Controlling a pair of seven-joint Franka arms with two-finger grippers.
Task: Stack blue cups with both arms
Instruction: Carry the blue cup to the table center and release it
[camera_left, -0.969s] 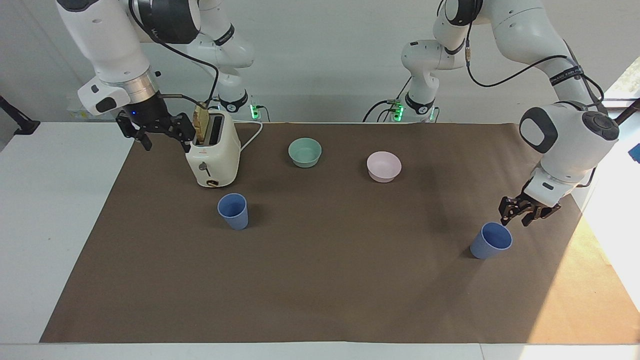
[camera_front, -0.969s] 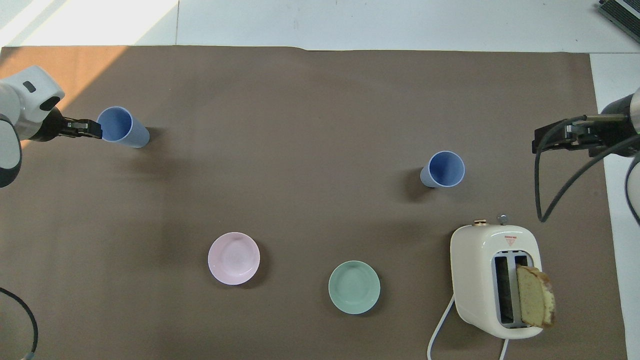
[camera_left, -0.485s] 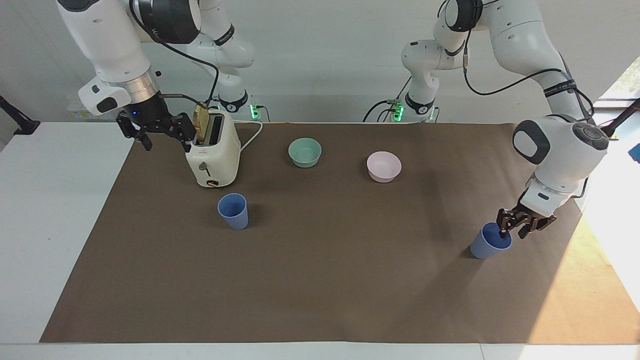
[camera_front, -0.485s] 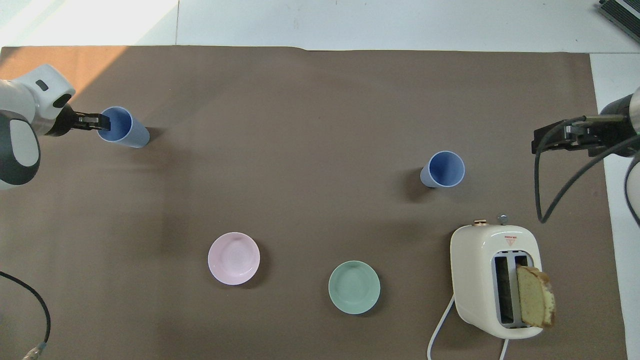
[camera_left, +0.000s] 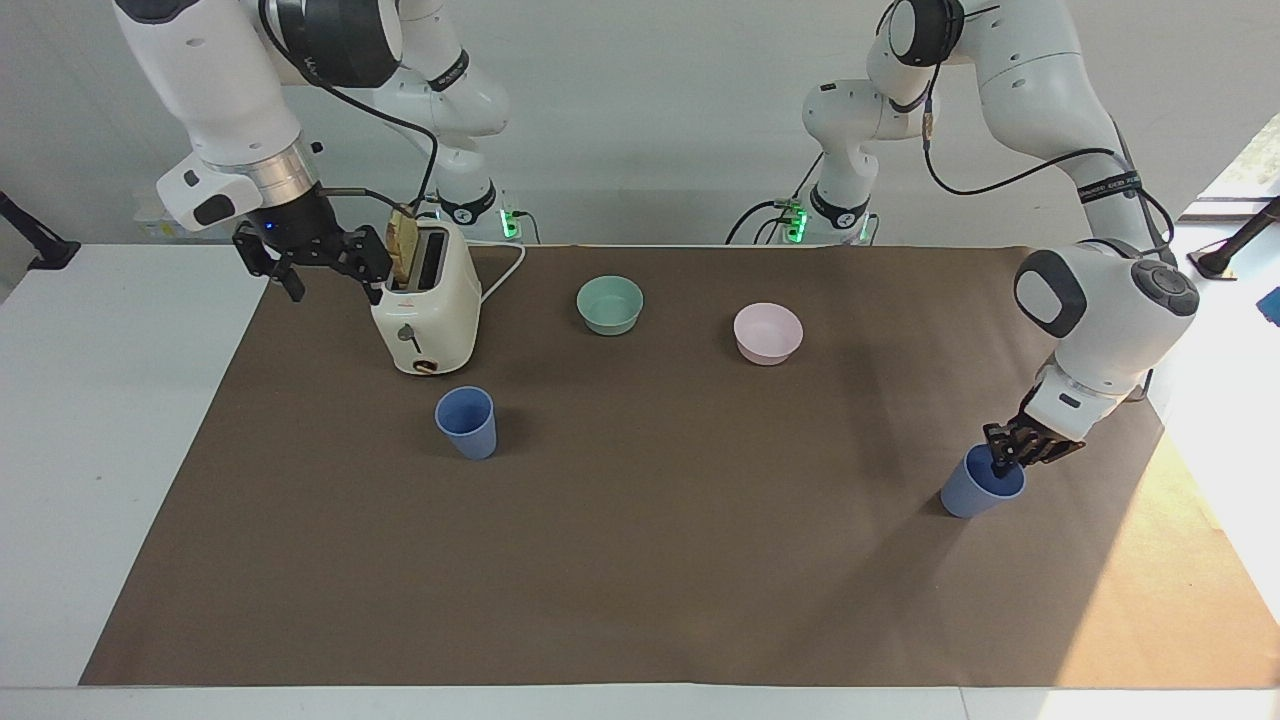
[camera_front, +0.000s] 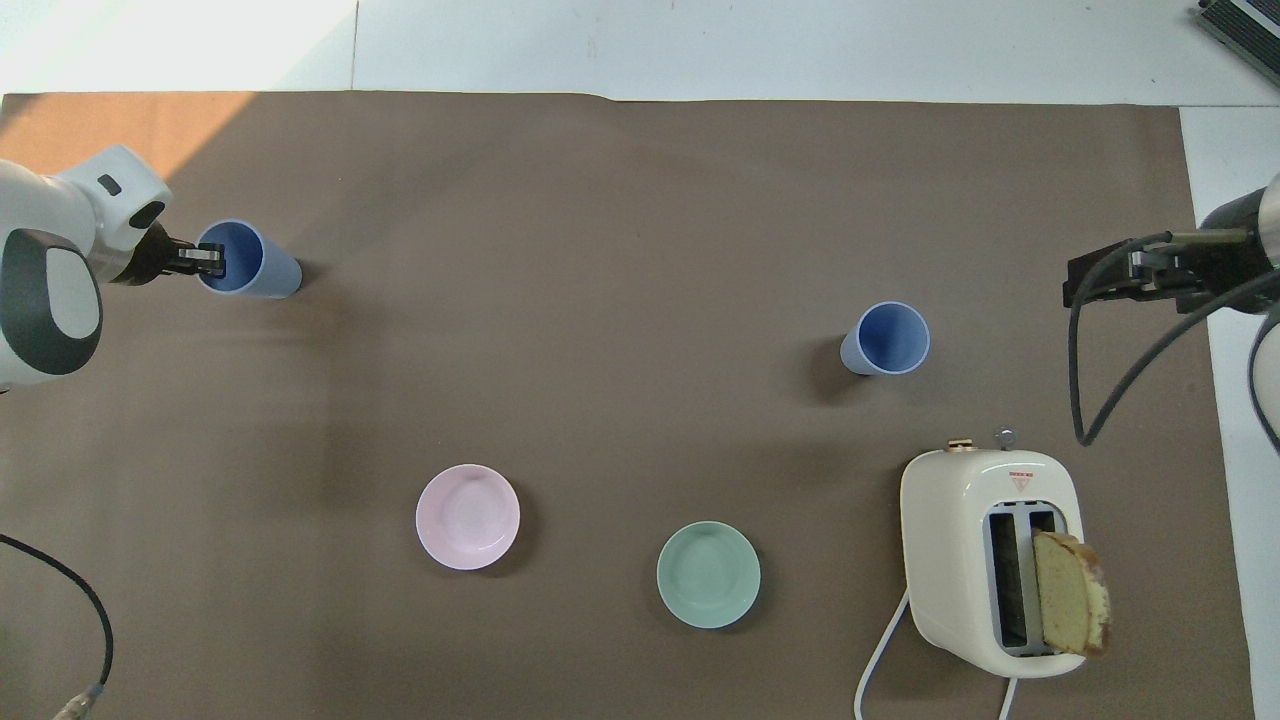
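1. The left gripper is sitting down at the rim of the blue cup at the left arm's end of the table, one finger dipping inside the mouth and the other outside the wall, straddling the rim; from where I am standing I cannot tell whether the fingers are pressing on the wall or just resting apart around it.
2. That cup is standing upright on the brown mat, farther from the robots than the pink bowl.
3. The second blue cup is standing upright and alone on the mat, just beside the toaster and farther from the robots than it.
4. The right gripper is hanging in the air beside the toaster, at the edge of the mat, with its fingers spread apart and nothing between them; this arm is waiting.
5. A slice of bread is poking up out of one toaster slot.
6. The teal bowl is sitting between the toaster and the pink bowl.
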